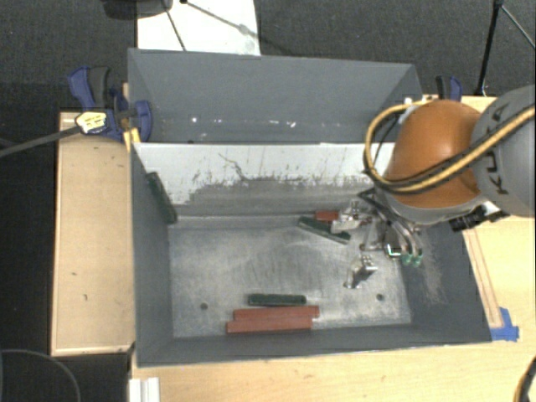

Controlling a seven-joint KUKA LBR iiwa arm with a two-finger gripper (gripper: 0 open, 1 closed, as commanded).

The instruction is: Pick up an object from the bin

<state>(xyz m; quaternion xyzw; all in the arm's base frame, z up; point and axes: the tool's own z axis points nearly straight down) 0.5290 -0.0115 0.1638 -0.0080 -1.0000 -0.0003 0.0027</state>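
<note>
A robotics lab test rig: a grey metal bin (276,90), a cabled robot arm (512,153) with an orange cover (427,153) above it, thin stand legs (216,15) on dark floor (42,32).

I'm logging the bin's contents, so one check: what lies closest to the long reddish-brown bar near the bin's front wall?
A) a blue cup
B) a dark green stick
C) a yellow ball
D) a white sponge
B: a short dark green stick lies close alongside the reddish-brown bar, on the side toward the back wall. Both are to the left of the gripper in the camera view.
</note>
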